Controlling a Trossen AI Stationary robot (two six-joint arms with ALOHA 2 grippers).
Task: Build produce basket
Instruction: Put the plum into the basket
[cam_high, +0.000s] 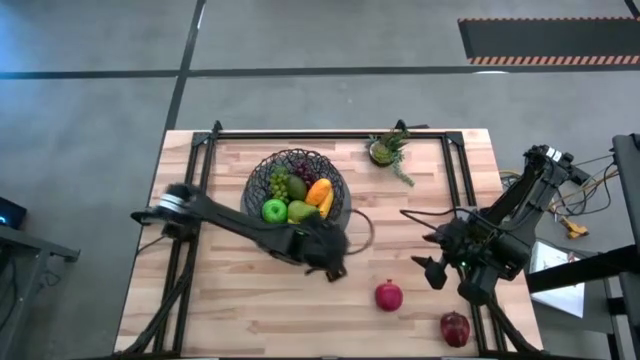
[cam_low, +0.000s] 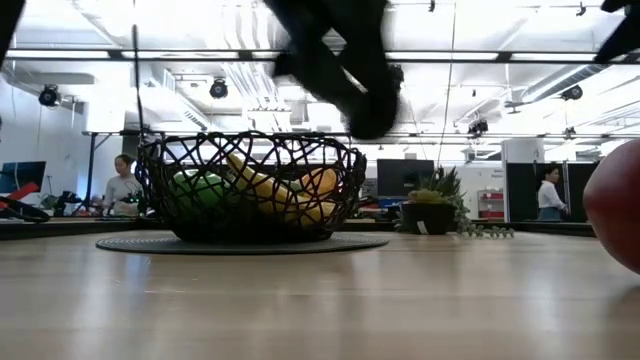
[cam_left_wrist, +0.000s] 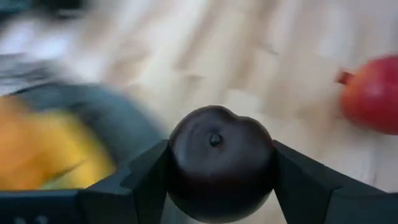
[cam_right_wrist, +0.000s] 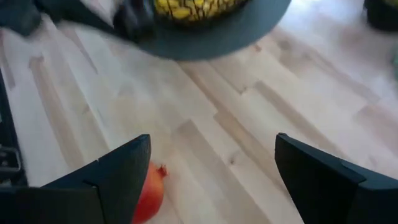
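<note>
The left end effector hangs over the light wooden desk just beside the near rim of the round black woven-wire basket, its 2 fingers pinching a small, dark, round plum from both sides. The plum is clear of the desk. The basket lies just beyond it, toward the far edge of the desk and slightly to the robot's left. It already holds a green apple, an avocado, an orange piece, a banana and grapes.

Judged from this, the coming move is a short carry up over the wire rim and then a drop; the plum is round, so no long axis matters.

The right end effector waits with fingers spread wide, near the red pomegranate. The red apple lies farther toward the desk's near right corner. The right arm is the nearer one for both.
</note>
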